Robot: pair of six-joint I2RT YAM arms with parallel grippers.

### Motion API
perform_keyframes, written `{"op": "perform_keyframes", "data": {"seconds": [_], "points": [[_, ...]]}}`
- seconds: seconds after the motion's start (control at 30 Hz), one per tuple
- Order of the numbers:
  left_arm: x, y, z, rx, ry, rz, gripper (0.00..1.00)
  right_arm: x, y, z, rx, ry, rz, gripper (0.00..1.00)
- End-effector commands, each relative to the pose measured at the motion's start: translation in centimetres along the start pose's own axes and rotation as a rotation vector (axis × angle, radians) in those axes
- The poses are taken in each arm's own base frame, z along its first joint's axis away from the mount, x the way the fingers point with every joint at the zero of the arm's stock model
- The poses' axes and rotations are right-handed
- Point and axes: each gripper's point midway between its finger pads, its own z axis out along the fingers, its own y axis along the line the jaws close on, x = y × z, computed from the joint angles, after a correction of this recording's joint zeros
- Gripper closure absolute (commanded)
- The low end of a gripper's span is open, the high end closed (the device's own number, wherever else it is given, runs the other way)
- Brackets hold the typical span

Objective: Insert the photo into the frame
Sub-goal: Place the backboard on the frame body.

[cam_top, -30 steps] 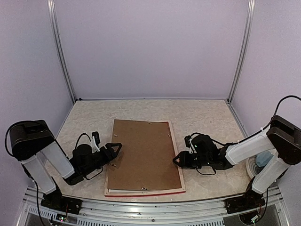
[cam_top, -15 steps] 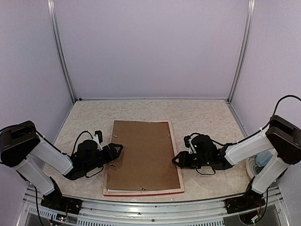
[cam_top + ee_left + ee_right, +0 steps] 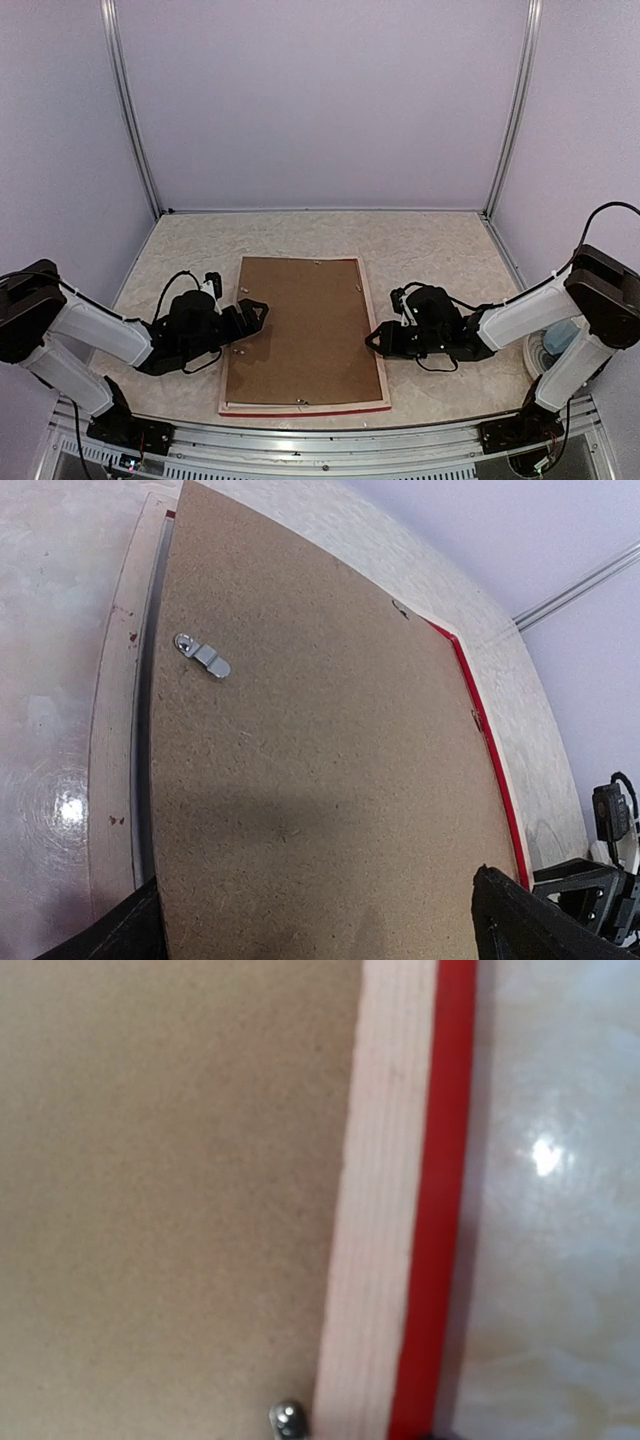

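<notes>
Frame (image 3: 305, 407) face down near front edge of bench (image 3: 430, 250), backing board (image 3: 300, 330) on; photo unseen (presumably beneath). Left pincer (image 3: 252, 312) wide open; right pincer (image 3: 372, 340) unclear. Fastening possibly left.

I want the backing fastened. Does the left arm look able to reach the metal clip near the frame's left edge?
Probably yes: the left gripper sits open at that edge of the frame, with nothing between it and the clip.
</notes>
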Motion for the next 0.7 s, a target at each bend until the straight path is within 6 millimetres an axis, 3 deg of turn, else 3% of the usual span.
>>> {"op": "perform_keyframes", "data": {"seconds": [0.0,0.37,0.67], "points": [[-1.0,-1.7,0.2,0.026,-0.021,0.041,0.01,1.7,-0.1,0.4,0.001,0.053,-0.003,0.58],[0.5,-1.1,2.0,-0.063,0.063,0.098,0.01,1.6,0.1,0.3,0.007,0.055,-0.013,0.58],[-0.9,-1.0,1.5,-0.133,0.025,0.136,0.01,1.6,0.0,0.5,0.01,0.059,-0.018,0.58]]}}
